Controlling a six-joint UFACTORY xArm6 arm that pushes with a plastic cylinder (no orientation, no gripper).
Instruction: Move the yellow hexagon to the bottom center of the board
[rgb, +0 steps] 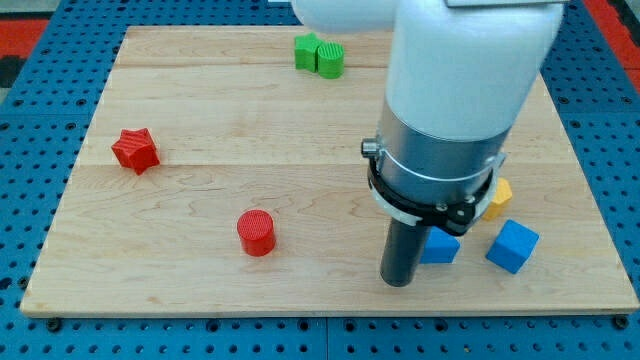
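The yellow hexagon (499, 197) is mostly hidden behind the arm at the view's right; only a small yellow corner shows. My tip (398, 281) rests on the board near the bottom, right of centre. A blue block (441, 246) sits just right of the rod, touching or nearly touching it. A blue cube (513, 246) lies further right, just below the yellow hexagon.
A red star (135, 150) lies at the left. A red cylinder (257, 233) stands at the lower middle-left. Two green blocks (319, 54) sit together at the top centre. The wooden board (200, 290) lies on a blue pegboard.
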